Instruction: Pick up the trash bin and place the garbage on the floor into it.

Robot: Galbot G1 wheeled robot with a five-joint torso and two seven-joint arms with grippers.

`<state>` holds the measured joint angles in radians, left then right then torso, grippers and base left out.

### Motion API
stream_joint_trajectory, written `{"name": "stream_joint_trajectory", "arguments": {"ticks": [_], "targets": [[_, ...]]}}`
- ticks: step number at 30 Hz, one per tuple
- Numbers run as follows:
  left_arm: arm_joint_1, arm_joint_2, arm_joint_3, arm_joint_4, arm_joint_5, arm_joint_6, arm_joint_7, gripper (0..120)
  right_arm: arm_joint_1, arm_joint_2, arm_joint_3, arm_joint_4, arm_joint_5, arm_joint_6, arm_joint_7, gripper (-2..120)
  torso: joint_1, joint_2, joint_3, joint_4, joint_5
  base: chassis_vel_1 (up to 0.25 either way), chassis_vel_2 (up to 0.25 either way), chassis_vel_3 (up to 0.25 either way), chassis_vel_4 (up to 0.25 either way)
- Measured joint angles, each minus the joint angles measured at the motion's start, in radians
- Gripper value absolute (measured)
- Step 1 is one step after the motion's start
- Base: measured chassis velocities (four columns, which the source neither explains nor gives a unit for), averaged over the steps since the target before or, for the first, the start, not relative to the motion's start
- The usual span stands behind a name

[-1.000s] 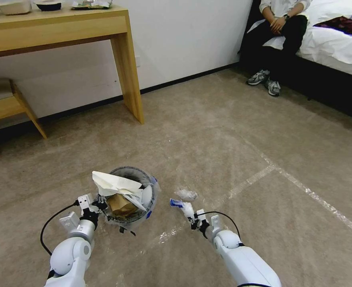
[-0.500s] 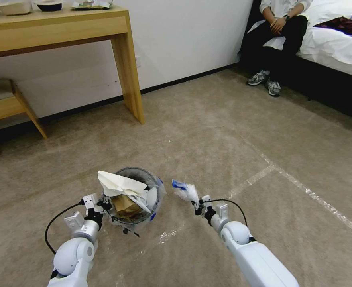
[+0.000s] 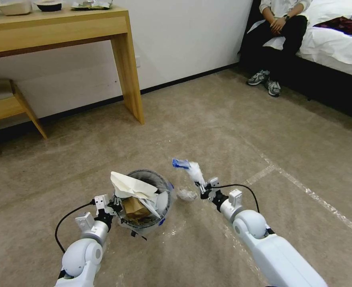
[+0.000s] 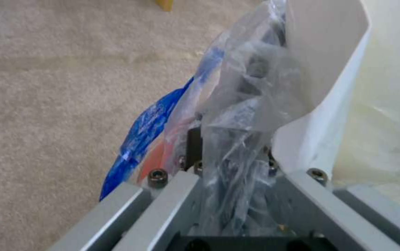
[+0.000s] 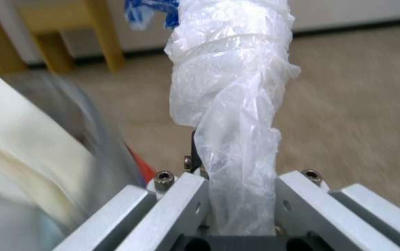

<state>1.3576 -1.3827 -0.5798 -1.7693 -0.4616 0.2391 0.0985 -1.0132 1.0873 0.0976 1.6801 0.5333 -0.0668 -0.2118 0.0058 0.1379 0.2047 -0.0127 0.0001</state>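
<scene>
The trash bin (image 3: 163, 190), with its crinkly clear liner, hangs just above the floor (image 3: 223, 131), stuffed with a white flat slipper (image 3: 131, 186) and a brown paper bag (image 3: 136, 207). My left gripper (image 3: 113, 204) is shut on the bin's rim and liner (image 4: 237, 115) on its near-left side. My right gripper (image 3: 203, 189) is shut on a twisted white plastic wrapper (image 3: 192, 170) with a blue end, held up just right of the bin; the same wrapper (image 5: 230, 90) stands up from the jaws. A small crumpled clear scrap of garbage (image 3: 187, 194) lies on the carpet between bin and right gripper.
A wooden desk (image 3: 126, 59) stands against the wall at far left, with a low wooden stool (image 3: 8, 105) under it. A bed (image 3: 335, 44) with a seated person is at far right. White tape lines (image 3: 303, 187) cross the carpet to the right.
My right gripper has lifted the white wrapper off the carpet and carried it up and farther out. The left arm has shifted the bin a little to the right.
</scene>
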Motion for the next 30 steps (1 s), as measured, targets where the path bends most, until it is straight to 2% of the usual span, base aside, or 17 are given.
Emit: {"name": "stream_joint_trajectory", "arguments": {"ticks": [5,11,20,30], "targets": [[-0.002,0.002,0.017,0.003,0.014,0.007,0.003,1,-0.001,-0.021,-0.017,0.094,0.047,0.0,-0.019,0,0.0,0.0,0.0,0.0,-0.0001,0.0,0.0,0.0,0.0],[-0.007,0.002,0.029,-0.006,0.023,0.017,0.003,1,0.006,-0.031,-0.045,0.143,0.061,-0.006,-0.049,0,0.0,0.0,0.0,-0.0001,-0.0001,0.0,0.0,0.0,0.0],[0.022,-0.013,0.041,-0.031,0.052,0.019,0.016,1,0.03,-0.008,-0.123,0.14,0.061,-0.01,-0.074,0,0.0,0.0,0.0,0.0,-0.0001,0.0,0.0,0.0,0.0],[0.022,-0.009,0.045,-0.044,0.053,0.019,0.028,1,0.027,0.033,-0.176,0.102,0.051,-0.015,-0.076,0,0.0,0.0,0.0,-0.0001,-0.0001,0.0,0.0,0.0,0.0]]}}
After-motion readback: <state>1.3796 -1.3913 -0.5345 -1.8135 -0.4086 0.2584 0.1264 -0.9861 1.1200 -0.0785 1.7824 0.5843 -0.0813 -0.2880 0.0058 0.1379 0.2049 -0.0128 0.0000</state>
